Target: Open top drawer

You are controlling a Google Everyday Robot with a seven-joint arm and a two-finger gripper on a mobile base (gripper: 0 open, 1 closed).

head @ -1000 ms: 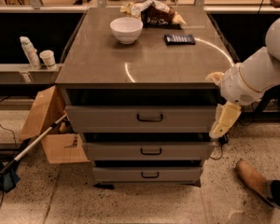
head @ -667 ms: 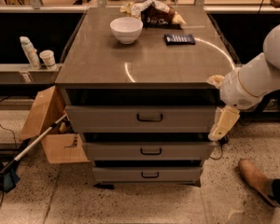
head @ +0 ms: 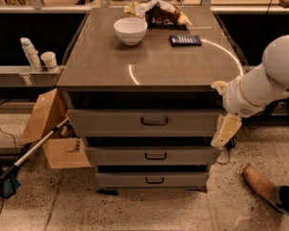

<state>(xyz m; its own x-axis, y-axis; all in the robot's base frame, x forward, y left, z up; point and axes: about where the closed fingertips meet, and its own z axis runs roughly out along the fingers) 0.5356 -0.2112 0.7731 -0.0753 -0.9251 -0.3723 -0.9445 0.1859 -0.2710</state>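
The top drawer [head: 111, 122] is the widest grey front of three, just under the brown countertop [head: 144, 69], with a dark bail handle [head: 154, 121] at its centre. Its front stands slightly further out than the two narrower drawers below, the middle one [head: 115, 155] and the bottom one [head: 120, 179], and a dark gap shows above it. My gripper [head: 223, 132], cream-coloured on a white arm [head: 265, 83], hangs pointing down beside the right end of the top drawer's front, well right of the handle. It holds nothing that I can see.
A white bowl [head: 130, 30], a chip bag [head: 159, 13] and a dark packet [head: 185, 40] lie on the countertop. A cardboard box [head: 53, 129] and a long pole [head: 33, 150] are at the left. A person's shoe [head: 260, 186] is on the floor at the right.
My gripper has moved a little down and to the left, closer to the right end of the top drawer. The drawers look unchanged.
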